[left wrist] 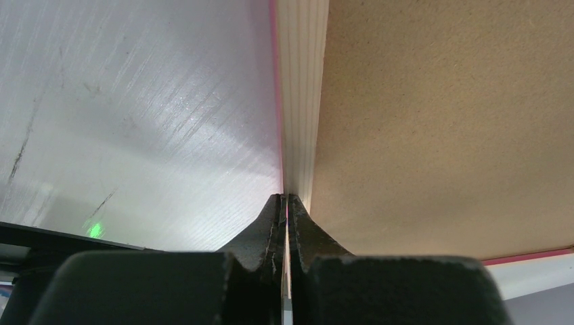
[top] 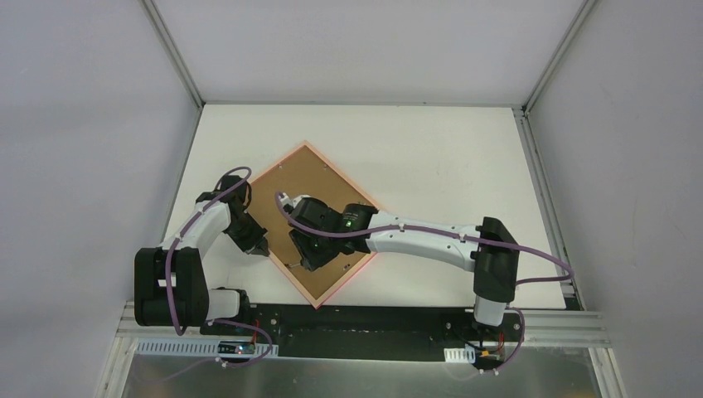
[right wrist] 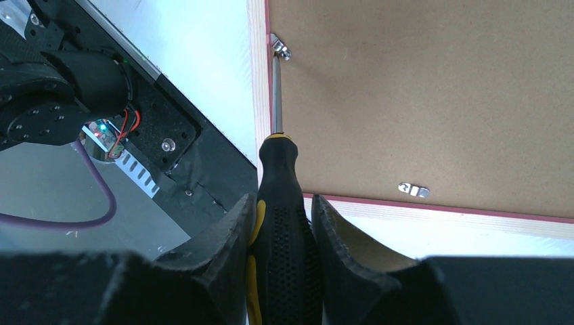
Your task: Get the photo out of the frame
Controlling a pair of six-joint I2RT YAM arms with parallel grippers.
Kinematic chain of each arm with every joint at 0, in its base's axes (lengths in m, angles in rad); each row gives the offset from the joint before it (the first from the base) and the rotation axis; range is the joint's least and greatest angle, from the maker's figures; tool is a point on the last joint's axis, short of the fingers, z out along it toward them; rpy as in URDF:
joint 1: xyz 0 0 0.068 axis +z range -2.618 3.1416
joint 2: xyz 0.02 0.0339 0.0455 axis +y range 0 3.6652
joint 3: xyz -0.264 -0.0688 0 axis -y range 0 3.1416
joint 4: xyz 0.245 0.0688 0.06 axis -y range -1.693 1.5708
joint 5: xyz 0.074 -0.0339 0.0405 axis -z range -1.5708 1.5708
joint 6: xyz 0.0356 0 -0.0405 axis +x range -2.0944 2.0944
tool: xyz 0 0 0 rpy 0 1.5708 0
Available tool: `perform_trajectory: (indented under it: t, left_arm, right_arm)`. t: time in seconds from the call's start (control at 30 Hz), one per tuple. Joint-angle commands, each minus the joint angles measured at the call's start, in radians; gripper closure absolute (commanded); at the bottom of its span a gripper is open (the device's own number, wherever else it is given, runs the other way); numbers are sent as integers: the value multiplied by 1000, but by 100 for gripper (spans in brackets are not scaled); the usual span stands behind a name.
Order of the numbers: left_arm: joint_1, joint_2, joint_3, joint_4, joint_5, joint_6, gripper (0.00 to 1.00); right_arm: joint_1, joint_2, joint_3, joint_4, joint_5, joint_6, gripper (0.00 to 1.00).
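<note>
White tabletop (top: 431,166) is filling the middle of the overhead view, with grey walls closing it in on three sides. The frame (top: 319,297) is lying face down on it, turned so that its corners are pointing like a diamond, near the left arm's side of the table. The photo (top: 303,178) is sitting inside the frame, showing only its brown backing board (left wrist: 440,122), so the printed side is hidden. The left gripper (top: 259,246) is reaching to the frame's left edge, and in the left wrist view its jaws are shut tightly together against the thin pale rim of the frame, with a pink line running along that rim's outer side. The right gripper (top: 305,249) is hovering over the lower part of the board, and its jaws are clenching the black and yellow handle of a screwdriver (right wrist: 284,223). The screwdriver's metal shaft is running along the inner edge of the frame's pale wooden back toward a small metal clip (right wrist: 279,47) at the board's border; the tip seems to be touching that clip, though the contact is hard to confirm. A second metal clip (right wrist: 413,190) is lying flat on the board near the adjacent side of the frame.
</note>
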Motion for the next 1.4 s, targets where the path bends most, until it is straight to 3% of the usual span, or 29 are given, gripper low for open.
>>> perform_trajectory:
  t: [0.0, 0.5, 0.8, 0.93, 1.2, 1.37]
  left_arm:
    - [-3, 23, -28, -4, -27, -6, 100]
    - [-4, 36, -29, -4, -34, -17, 100]
    - [-4, 30, -16, -4, -39, -19, 100]
    - [-3, 34, -4, -3, -41, -14, 100]
    - [-3, 27, -4, 5, -51, -11, 100]
    - [-31, -7, -55, 27, -24, -45, 100]
  right_arm:
    - [-11, 26, 61, 3, 22, -23, 100]
    - [-24, 84, 150, -76, 89, -59, 100]
    - [-105, -123, 170, -92, 101, -46, 100]
    - [-199, -254, 64, -92, 97, 12, 100]
    - [-373, -570, -315, -120, 81, 113, 100]
    - [-408, -729, -460, -142, 49, 184, 100]
